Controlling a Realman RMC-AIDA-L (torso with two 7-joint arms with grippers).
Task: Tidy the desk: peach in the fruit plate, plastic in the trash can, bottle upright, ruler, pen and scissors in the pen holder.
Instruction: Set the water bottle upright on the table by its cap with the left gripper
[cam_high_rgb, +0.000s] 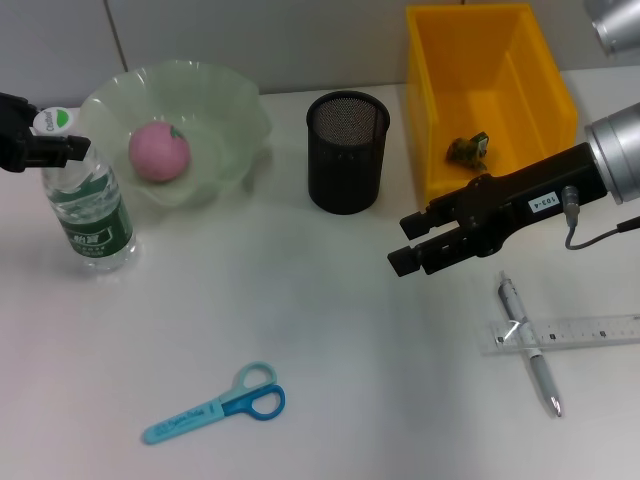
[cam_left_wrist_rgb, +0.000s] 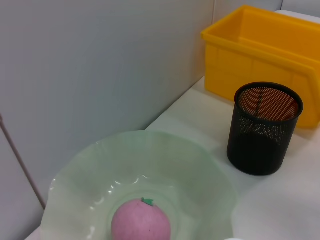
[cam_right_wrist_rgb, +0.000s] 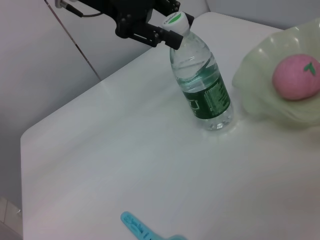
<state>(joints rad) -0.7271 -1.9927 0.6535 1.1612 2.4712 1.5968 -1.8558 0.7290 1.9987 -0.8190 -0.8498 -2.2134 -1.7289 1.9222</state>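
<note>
Jaws of left gripper (cam_high_rgb: 62, 150) closed on neck of clear plastic water bottle (cam_high_rgb: 88, 210) (upright, green label); right gripper (cam_high_rgb: 402, 243) jaws apart, empty, above white tabletop (cam_high_rgb: 330, 350).

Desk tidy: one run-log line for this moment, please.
peach in fruit plate | plastic in trash can | bottle upright, left gripper at neck | pen holder empty | right gripper above table

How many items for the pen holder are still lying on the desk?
3: scissors near the front edge, ruler at the right, pen crossing over the ruler. The pen holder looks empty.
</note>
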